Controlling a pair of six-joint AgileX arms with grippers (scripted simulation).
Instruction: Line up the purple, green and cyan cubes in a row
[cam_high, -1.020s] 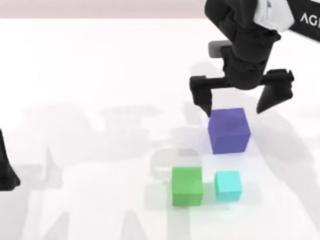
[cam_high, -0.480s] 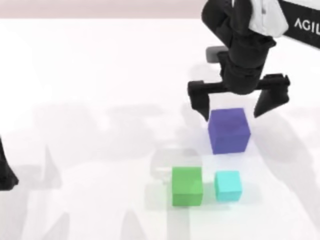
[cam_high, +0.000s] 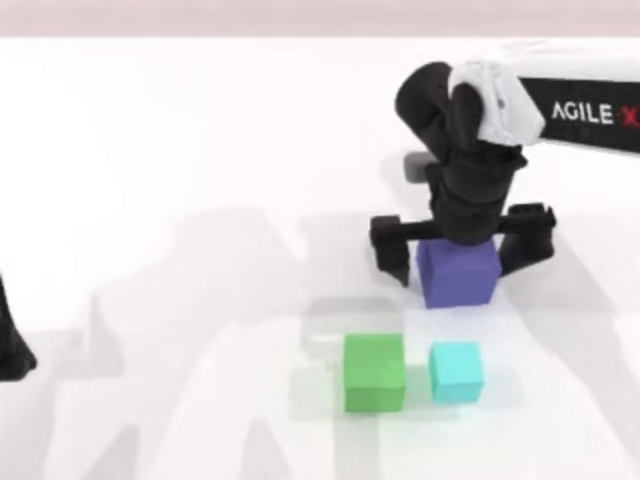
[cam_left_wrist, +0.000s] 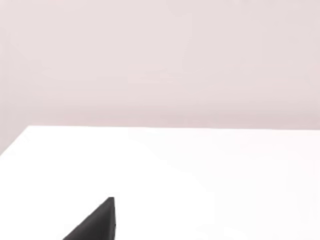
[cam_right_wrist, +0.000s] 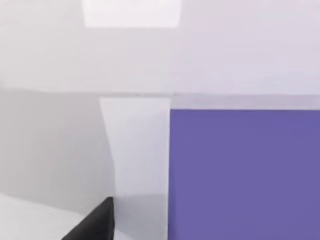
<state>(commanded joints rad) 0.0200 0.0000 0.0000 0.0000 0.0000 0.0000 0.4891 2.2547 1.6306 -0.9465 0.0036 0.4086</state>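
You see three cubes with flat, matt faces and no shine or texture: the purple cube (cam_high: 457, 276) looks like smooth, evenly coloured plastic, and in the right wrist view its face (cam_right_wrist: 245, 175) is a plain blue-purple with no grain. The green cube (cam_high: 374, 372) and the cyan cube (cam_high: 456, 371) have the same smooth, dull finish. The desk (cam_high: 180, 150) is a white, smooth, matt surface that takes soft shadows and gives no reflections. The right pincer (cam_high: 460, 250) is matt black, like hard plastic, and the arm above it carries a white, hard casing. The left arm (cam_high: 12, 345) at the desk's left edge is equally matt black.
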